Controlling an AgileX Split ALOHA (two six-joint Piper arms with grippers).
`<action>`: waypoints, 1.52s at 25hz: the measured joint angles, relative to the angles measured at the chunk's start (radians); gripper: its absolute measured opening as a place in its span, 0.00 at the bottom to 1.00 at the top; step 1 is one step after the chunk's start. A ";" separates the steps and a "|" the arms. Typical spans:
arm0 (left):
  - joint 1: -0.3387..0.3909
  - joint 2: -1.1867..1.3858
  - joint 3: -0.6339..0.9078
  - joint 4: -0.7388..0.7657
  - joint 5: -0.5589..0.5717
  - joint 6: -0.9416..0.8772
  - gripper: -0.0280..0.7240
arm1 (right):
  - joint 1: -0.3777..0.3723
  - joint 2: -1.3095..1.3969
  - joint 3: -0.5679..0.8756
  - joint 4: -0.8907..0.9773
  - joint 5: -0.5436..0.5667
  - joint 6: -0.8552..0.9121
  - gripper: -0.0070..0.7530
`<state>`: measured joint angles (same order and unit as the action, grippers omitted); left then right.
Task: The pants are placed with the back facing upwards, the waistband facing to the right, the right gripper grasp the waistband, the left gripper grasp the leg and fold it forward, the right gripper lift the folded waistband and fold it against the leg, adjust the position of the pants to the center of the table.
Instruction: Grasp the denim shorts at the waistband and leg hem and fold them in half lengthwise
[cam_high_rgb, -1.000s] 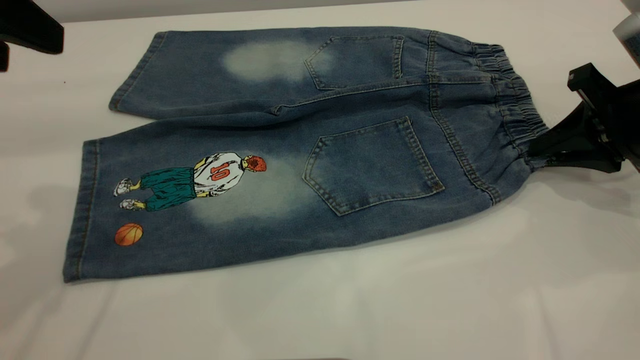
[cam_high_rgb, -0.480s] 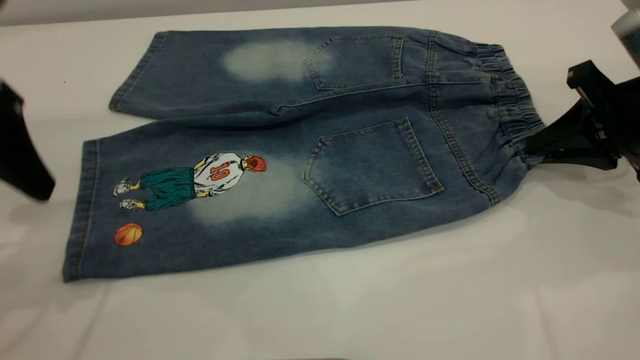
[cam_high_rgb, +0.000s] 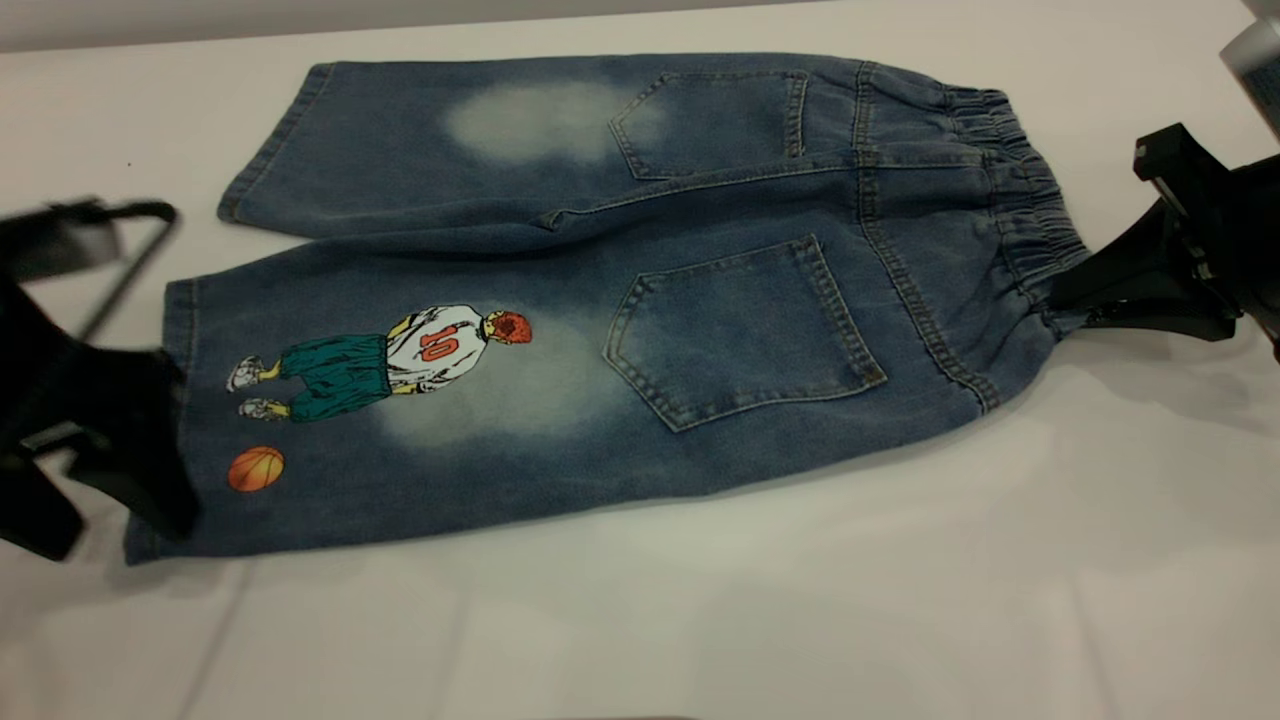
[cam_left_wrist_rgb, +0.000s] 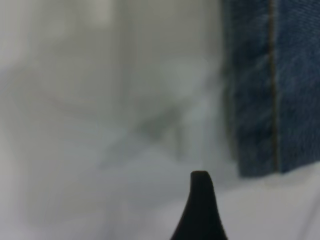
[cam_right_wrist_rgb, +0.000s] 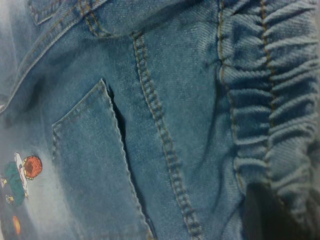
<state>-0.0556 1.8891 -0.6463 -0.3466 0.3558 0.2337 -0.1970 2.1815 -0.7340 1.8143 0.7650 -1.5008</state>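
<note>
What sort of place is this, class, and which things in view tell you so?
Probably a robot lab or test bench, not a home: a bare white table, one pair of shorts laid flat, and two black grippers, left at the leg hem, right on the waistband.

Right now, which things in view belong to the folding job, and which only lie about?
Job: pants, waistband, printed leg, right gripper at the waistband, left gripper at the leg hem, table.
Lying about: nothing else identifiable.
</note>
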 joint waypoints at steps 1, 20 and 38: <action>-0.016 0.021 0.000 -0.011 -0.019 0.010 0.74 | 0.000 0.000 0.000 0.000 0.000 0.000 0.05; -0.085 0.087 -0.039 -0.016 -0.028 0.022 0.12 | 0.000 0.000 0.000 -0.016 0.003 -0.003 0.06; -0.085 -0.384 -0.230 0.011 0.371 0.070 0.07 | 0.000 -0.373 0.016 -0.403 0.016 0.280 0.06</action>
<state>-0.1404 1.5050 -0.8759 -0.3357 0.7268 0.3035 -0.1970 1.8083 -0.7184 1.4114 0.7806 -1.2211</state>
